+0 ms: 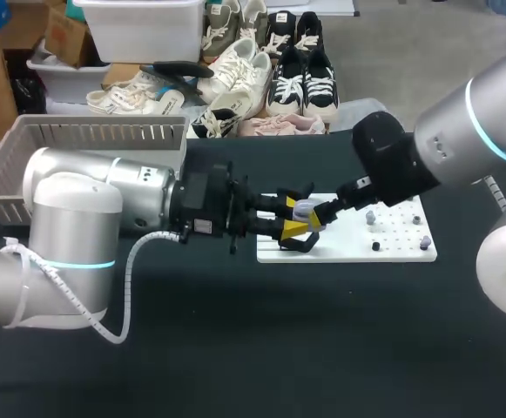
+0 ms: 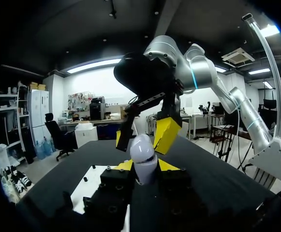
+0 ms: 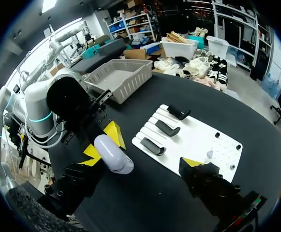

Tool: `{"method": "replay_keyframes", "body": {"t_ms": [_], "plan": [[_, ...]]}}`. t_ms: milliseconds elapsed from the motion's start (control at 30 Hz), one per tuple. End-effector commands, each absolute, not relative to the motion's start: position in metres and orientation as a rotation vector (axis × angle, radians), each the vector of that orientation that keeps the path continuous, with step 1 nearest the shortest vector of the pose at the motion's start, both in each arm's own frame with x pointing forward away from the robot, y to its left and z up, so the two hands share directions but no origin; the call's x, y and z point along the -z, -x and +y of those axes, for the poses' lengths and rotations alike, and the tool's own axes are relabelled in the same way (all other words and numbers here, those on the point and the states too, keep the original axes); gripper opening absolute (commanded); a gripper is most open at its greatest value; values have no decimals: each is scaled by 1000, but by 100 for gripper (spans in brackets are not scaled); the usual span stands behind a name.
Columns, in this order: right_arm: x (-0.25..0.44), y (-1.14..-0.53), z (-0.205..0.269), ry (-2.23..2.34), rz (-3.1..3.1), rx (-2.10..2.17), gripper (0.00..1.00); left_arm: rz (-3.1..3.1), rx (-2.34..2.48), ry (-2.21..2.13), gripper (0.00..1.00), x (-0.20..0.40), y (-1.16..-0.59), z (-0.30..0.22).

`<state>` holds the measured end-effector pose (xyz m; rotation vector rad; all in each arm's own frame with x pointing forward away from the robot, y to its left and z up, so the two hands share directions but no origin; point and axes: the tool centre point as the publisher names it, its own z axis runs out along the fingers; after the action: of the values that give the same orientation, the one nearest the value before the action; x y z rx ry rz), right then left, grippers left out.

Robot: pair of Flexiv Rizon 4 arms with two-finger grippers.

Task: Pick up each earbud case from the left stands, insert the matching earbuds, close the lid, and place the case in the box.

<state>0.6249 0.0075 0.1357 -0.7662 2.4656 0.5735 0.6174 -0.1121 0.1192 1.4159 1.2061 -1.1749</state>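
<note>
The left gripper is clamped on the pale case, a yellow tip pressed to each side, over the stand end of the white board. The right gripper meets it there with fingers spread wide and the case's far end between them (whether either finger touches it is hard to tell), and in the head view the two grippers hide most of the case. Whether the lid is up cannot be made out; three dark stands show on the board, and the small pieces at its pegged end are too tiny to name.

Earbud case, white board, grey basket
</note>
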Motion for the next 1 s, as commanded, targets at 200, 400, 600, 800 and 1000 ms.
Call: {"method": "replay_keyframes", "body": {"t_ms": [200, 400, 600, 800, 1000], "plan": [[-148, -633, 7, 762, 2449, -545, 100, 1207, 1171, -1413, 0, -119, -616, -112], [-168, -639, -4, 754, 2407, -419, 100, 1207, 1171, -1413, 0, -119, -616, -112], [-186, -637, -27, 735, 2376, -232, 100, 1207, 1171, -1413, 0, -119, -616, -112], [-184, -635, -58, 681, 2392, 49, 100, 1207, 1171, -1413, 0, -119, -616, -112], [-166, -633, -92, 602, 2476, 278, 100, 1207, 1171, -1413, 0, -119, -616, -112]]}}
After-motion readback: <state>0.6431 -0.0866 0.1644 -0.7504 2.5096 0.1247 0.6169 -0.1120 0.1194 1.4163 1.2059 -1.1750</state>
